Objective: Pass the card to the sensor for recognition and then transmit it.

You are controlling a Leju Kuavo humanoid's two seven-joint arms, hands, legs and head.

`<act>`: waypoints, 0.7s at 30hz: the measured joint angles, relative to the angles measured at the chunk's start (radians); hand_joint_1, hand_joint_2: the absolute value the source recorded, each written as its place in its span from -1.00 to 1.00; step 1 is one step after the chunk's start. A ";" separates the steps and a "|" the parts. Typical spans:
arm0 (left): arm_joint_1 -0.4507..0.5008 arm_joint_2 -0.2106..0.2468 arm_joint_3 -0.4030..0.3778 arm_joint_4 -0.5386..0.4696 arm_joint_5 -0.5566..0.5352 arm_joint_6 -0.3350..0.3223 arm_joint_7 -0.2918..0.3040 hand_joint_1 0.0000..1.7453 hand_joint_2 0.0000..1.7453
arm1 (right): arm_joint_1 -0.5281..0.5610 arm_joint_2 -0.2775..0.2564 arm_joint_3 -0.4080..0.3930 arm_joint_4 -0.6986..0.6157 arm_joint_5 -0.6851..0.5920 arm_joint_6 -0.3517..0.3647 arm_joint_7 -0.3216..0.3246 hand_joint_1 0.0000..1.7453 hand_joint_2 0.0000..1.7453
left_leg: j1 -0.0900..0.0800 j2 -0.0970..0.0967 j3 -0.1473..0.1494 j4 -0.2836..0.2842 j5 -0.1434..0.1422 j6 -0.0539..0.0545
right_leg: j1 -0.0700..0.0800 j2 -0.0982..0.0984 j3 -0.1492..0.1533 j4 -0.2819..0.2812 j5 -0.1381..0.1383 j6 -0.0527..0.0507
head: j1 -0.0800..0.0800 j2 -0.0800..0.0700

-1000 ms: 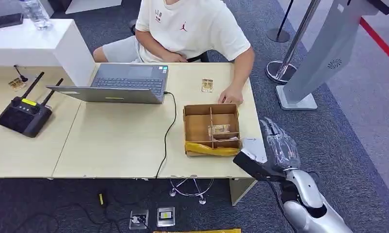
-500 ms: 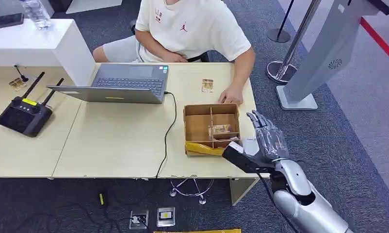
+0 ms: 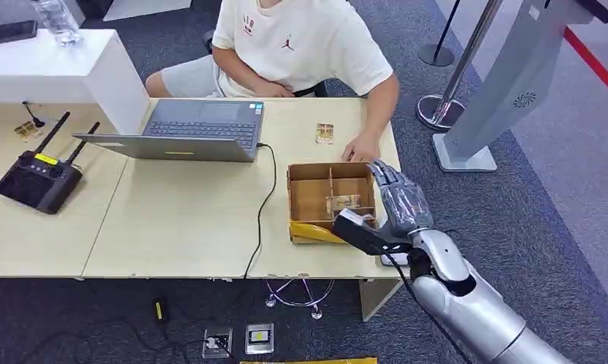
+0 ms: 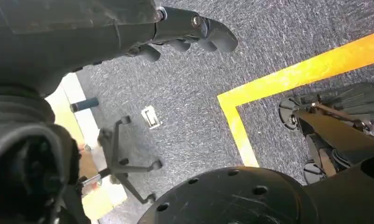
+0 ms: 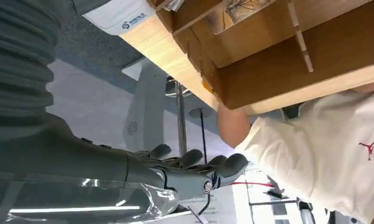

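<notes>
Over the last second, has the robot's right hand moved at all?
Yes. The right hand has moved left and forward, from beyond the table's right edge to over the right side of the cardboard box.

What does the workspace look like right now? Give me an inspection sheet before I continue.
Surface: light wooden table, a person seated behind it with one hand resting by the box.
Job's things: cardboard divider box with a card in its middle compartment; another card lies flat on the table near the person's hand.
Clutter: open laptop, black controller with antennas, yellow tape along the box's front edge.
Hands: right robot hand open, fingers spread at the box's right side, holding nothing; left robot hand hangs over the carpet, holding nothing.
Cables: black laptop cable runs across the table and over the near edge.
Surroundings: grey carpet, stanchion posts, a grey kiosk stand.
</notes>
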 joint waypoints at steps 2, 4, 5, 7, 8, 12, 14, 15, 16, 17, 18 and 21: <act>-0.001 0.000 0.000 0.000 0.000 0.000 0.000 -1.00 -1.00 | -0.010 0.006 0.016 0.017 -0.008 0.000 -0.006 -1.00 1.00 | 0.000 0.000 0.000 0.000 0.000 0.000 | 0.000 0.000 0.000 0.000 0.000 0.000 | 0.000 0.000; -0.002 0.000 0.000 0.000 -0.003 0.000 0.000 -1.00 -1.00 | -0.015 0.012 0.026 0.031 -0.011 0.000 -0.013 -1.00 1.00 | 0.000 0.000 0.000 0.000 0.000 0.000 | 0.000 0.000 0.000 0.000 0.000 0.000 | 0.000 0.000; -0.003 0.000 0.000 0.000 -0.004 0.000 0.001 -1.00 -1.00 | -0.017 0.015 0.037 0.039 -0.013 0.000 -0.019 -1.00 1.00 | 0.000 0.000 0.000 0.000 0.000 0.000 | 0.000 0.000 0.000 0.000 0.000 0.000 | 0.000 0.000; -0.003 0.000 0.000 0.000 -0.007 0.000 0.001 -1.00 -1.00 | -0.021 0.021 0.048 0.051 -0.013 0.000 -0.021 -1.00 1.00 | 0.000 0.000 0.000 0.000 0.000 0.000 | 0.000 0.000 0.000 0.000 0.000 0.000 | 0.000 0.000; -0.004 0.000 0.000 0.000 -0.008 0.000 0.002 -1.00 -1.00 | -0.025 0.026 0.058 0.059 -0.013 0.000 -0.023 -1.00 1.00 | 0.000 0.000 0.000 0.000 0.000 0.000 | 0.000 0.000 0.000 0.000 0.000 0.000 | 0.000 0.000; -0.005 0.000 0.000 0.000 -0.007 0.000 0.006 -1.00 -1.00 | -0.033 0.040 0.086 0.089 -0.013 -0.001 -0.039 -1.00 1.00 | 0.000 0.000 0.000 0.000 0.000 0.000 | 0.000 0.000 0.000 0.000 0.000 0.000 | 0.000 0.000; -0.005 0.000 0.000 0.000 -0.006 0.000 0.006 -1.00 -1.00 | -0.037 0.050 0.097 0.105 -0.013 0.000 -0.042 -1.00 1.00 | 0.000 0.000 0.000 0.000 0.000 0.000 | 0.000 0.000 0.000 0.000 0.000 0.000 | 0.000 0.000; -0.005 0.000 0.000 0.000 -0.005 0.000 0.006 -1.00 -1.00 | -0.040 0.055 0.104 0.112 -0.013 0.000 -0.044 -1.00 1.00 | 0.000 0.000 0.000 0.000 0.000 0.000 | 0.000 0.000 0.000 0.000 0.000 0.000 | 0.000 0.000; -0.005 0.000 0.000 0.000 -0.003 0.000 0.006 -1.00 -1.00 | -0.043 0.059 0.108 0.116 -0.013 0.000 -0.047 -1.00 1.00 | 0.000 0.000 0.000 0.000 0.000 0.000 | 0.000 0.000 0.000 0.000 0.000 0.000 | 0.000 0.000; -0.005 0.000 0.000 0.000 -0.003 0.000 0.006 -1.00 -1.00 | -0.044 0.061 0.116 0.125 -0.013 0.000 -0.053 -1.00 1.00 | 0.000 0.000 0.000 0.000 0.000 0.000 | 0.000 0.000 0.000 0.000 0.000 0.000 | 0.000 0.000; -0.005 0.000 0.000 0.000 -0.002 0.000 0.006 -1.00 -1.00 | -0.046 0.064 0.120 0.131 -0.014 0.000 -0.054 -1.00 1.00 | 0.000 0.000 0.000 0.000 0.000 0.000 | 0.000 0.000 0.000 0.000 0.000 0.000 | 0.000 0.000; -0.005 0.000 0.000 0.000 0.002 0.000 0.006 -1.00 -1.00 | -0.053 0.072 0.137 0.147 -0.022 0.003 -0.061 -1.00 1.00 | 0.000 0.000 0.000 0.000 0.000 0.000 | 0.000 0.000 0.000 0.000 0.000 0.000 | 0.000 0.000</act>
